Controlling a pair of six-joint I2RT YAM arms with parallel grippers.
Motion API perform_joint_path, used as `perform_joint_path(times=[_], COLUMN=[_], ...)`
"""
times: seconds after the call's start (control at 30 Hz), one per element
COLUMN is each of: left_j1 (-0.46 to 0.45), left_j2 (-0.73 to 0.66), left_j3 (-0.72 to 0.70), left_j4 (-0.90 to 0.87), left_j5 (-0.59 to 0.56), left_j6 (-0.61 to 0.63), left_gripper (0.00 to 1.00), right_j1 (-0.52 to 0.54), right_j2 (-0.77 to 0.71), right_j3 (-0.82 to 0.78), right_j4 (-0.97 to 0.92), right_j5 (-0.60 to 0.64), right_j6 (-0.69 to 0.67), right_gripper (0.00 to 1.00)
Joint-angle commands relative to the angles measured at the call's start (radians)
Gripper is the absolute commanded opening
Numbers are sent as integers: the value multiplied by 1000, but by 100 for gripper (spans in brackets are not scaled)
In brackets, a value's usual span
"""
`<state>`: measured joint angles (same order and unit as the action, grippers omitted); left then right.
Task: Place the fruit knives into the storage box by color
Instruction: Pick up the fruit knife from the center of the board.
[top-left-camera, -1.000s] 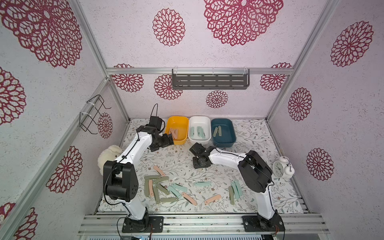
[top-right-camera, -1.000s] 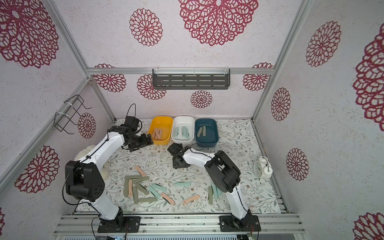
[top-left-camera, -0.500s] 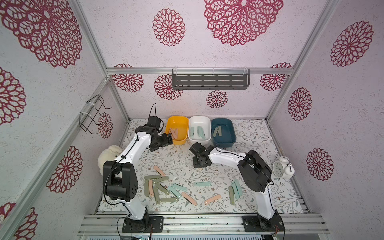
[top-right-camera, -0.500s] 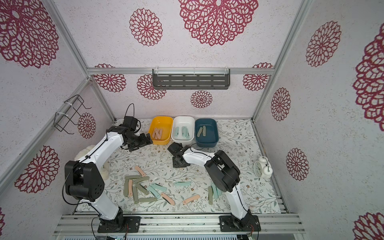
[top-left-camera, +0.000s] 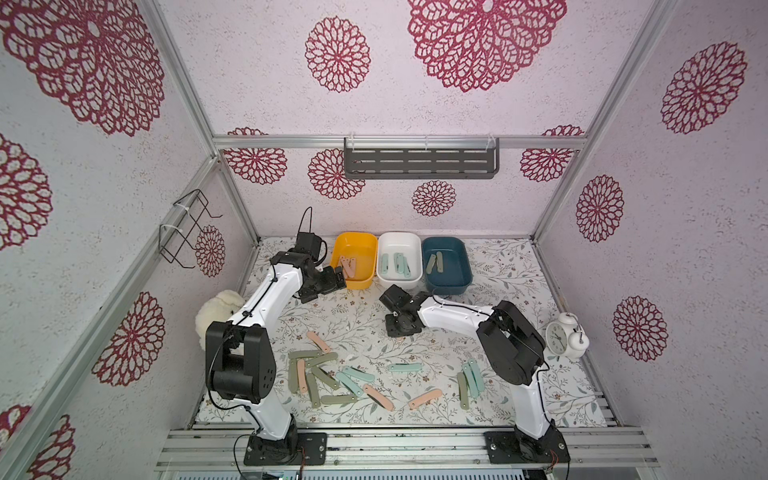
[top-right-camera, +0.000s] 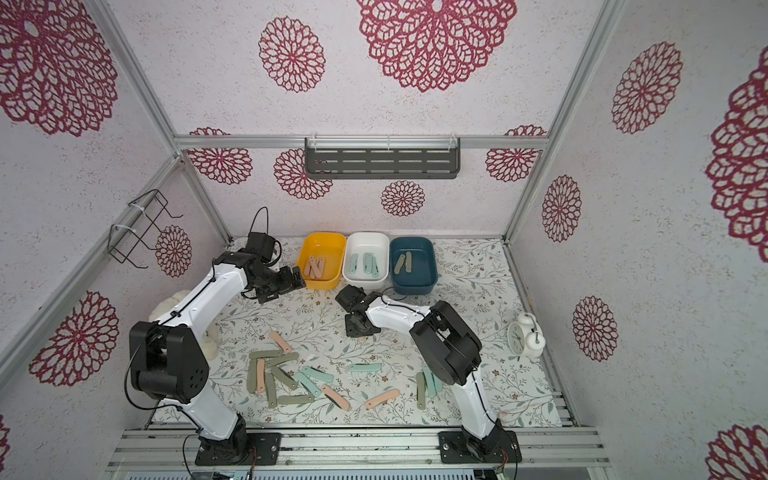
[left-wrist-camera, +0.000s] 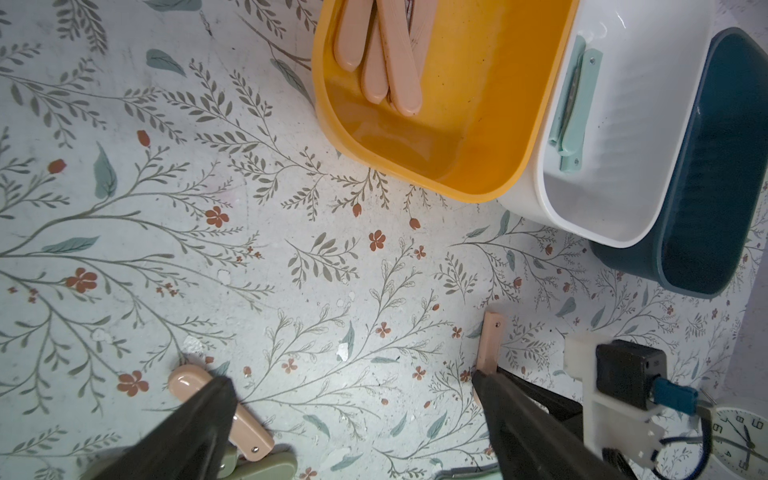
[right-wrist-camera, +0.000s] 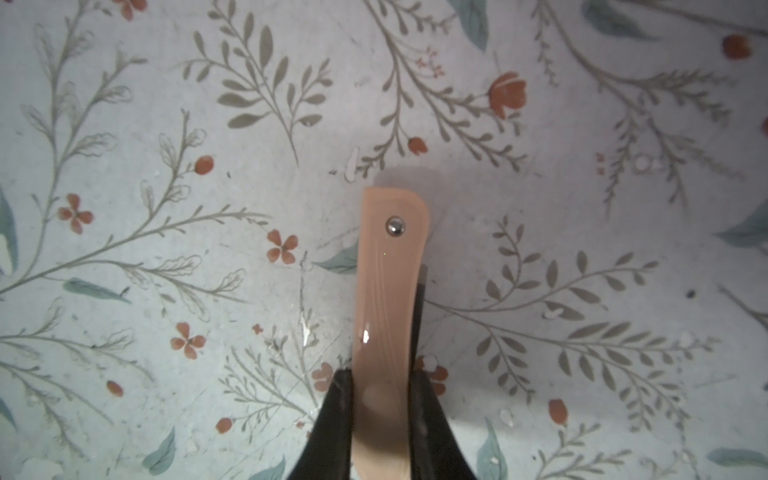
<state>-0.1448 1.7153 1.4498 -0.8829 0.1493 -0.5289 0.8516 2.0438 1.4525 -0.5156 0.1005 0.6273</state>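
Right gripper (right-wrist-camera: 382, 376) tight on a peach-pink fruit knife (right-wrist-camera: 390, 270) (rivet end outward), left gripper (left-wrist-camera: 349, 377) wide apart

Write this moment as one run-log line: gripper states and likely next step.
left gripper: open, empty, beside yellow bin | right gripper: shut on peach knife | next, likely: carry knife to yellow bin

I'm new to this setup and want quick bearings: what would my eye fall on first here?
The yellow box, white box and dark blue box stand in a row at the back of the table, each holding knives of one colour. Loose fruit knives lie scattered near the front, and the right gripper is shut on a peach-pink knife mid-table.
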Motion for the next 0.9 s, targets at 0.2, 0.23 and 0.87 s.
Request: perform_joint_path(times=[0.2, 0.23, 0.87], left_j1=[12, 14, 29], left_j2=[-43, -45, -79], left_j3=[19, 20, -4], left_j4=[13, 16, 41], left_j5=[-4, -7, -30], left_j6=[-42, -46, -93], left_gripper=[97, 97, 97], right_j1=[6, 6, -43], right_j2=[-84, -84, 205], right_j3=[72, 83, 560], right_j4=[27, 34, 57], right_j5=[-41, -45, -64], right_j6=[-43, -47, -173], right_gripper=[13, 13, 13])
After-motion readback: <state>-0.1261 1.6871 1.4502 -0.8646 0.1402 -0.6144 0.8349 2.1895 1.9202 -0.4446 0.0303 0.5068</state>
